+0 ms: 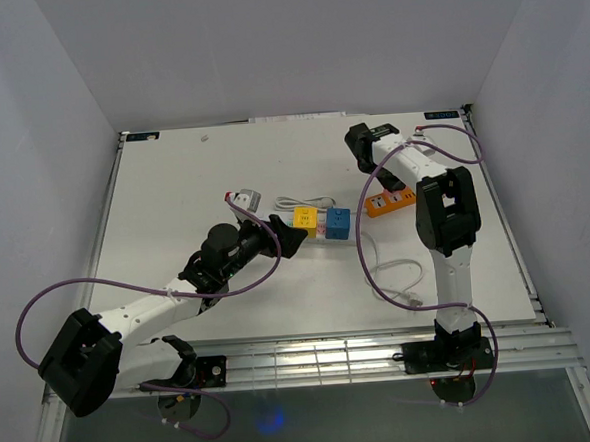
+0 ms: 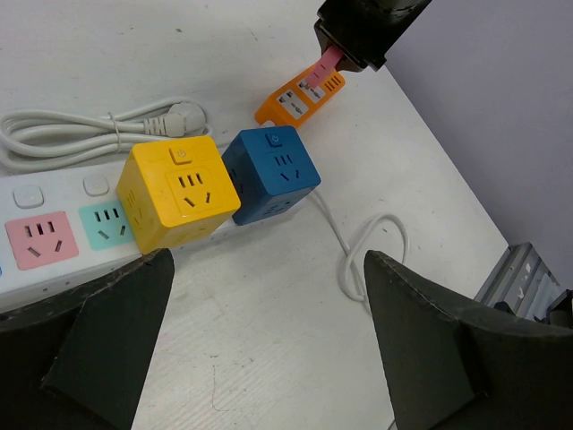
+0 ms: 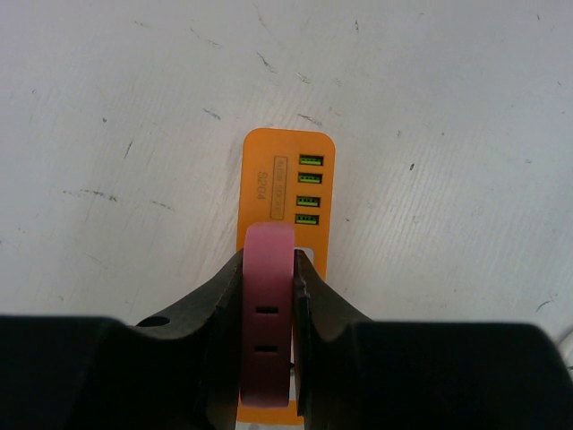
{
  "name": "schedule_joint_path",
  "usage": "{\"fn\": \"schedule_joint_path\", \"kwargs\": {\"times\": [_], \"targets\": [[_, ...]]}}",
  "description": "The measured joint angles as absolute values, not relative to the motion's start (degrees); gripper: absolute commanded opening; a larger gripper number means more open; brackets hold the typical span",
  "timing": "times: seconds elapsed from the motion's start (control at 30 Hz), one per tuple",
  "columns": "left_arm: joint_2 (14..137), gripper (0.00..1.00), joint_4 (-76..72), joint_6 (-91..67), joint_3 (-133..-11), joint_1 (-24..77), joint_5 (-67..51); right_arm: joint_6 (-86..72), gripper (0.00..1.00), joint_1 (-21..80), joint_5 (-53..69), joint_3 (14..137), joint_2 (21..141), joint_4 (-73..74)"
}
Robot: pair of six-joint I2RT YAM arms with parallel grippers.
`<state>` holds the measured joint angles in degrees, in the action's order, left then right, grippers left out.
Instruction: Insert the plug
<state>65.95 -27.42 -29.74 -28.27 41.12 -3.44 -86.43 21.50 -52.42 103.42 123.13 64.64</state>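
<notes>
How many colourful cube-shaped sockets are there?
2. The yellow cube is next to the teal socket of the white power strip; the blue cube is right beside it. None looks hidden.

The right end effector [image 3: 269, 269] and pink plug [image 3: 267, 340] hide one end of the orange strip [image 3: 285, 193].

Bright even overhead light, soft faint shadows, no glare; near fingers [image 2: 98, 349] blurred.

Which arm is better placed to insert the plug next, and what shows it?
Right, most likely. The right gripper is shut on the pink plug, poised at the orange power strip. The left gripper is open and empty, near the yellow socket cube.
</notes>
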Motion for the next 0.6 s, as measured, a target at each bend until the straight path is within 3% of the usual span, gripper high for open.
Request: {"fn": "schedule_joint_path", "kwargs": {"times": [0.6], "targets": [[66.06,0.98,-27.46,-29.34,-28.77,41.5,-3.49,-87.05,0.08,21.56,-53.91,104.79,124.46,64.45]]}}
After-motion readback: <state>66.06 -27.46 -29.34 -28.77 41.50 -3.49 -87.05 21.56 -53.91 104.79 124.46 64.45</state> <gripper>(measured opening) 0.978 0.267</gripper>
